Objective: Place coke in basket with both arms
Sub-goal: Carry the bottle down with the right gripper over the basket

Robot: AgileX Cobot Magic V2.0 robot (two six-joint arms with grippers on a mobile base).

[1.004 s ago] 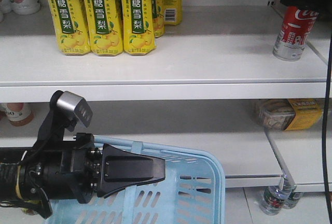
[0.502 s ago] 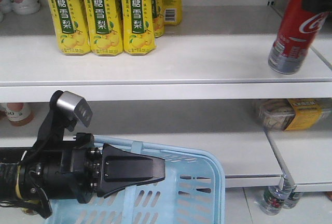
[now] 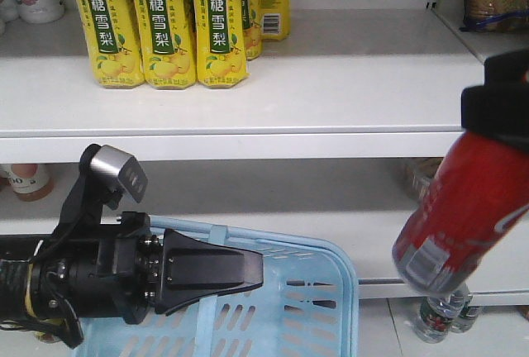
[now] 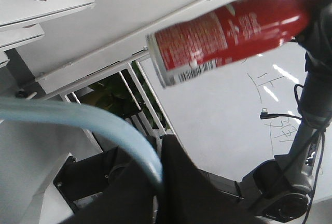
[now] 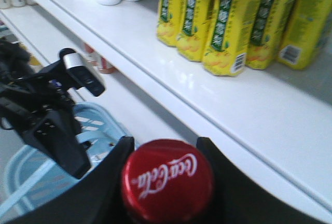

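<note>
Exterior front-facing view had the black wedge-shaped left tool reaching in from the left edge with a small silver-grey box on top. Its jaws were closed on the flat band handle of the light blue slotted plastic basket, which sat at the bottom of the picture. The left wrist view showed that pale blue band curving straight into the black tool body.

To the right of the basket and apart from it, the tall slim red metal Coca-Cola bottle hung in the air. It was tilted, its silver base band pointing down and left toward the basket's right rim. The black right tool clamped its upper end. In the right wrist view the red cap with white script sat tight between the two black fingers.

Behind the bottle ran the lower white shelf, with small clear plastic bottles below its front edge. Farther back, on the upper white shelf, stood a row of yellow drink cartons.
</note>
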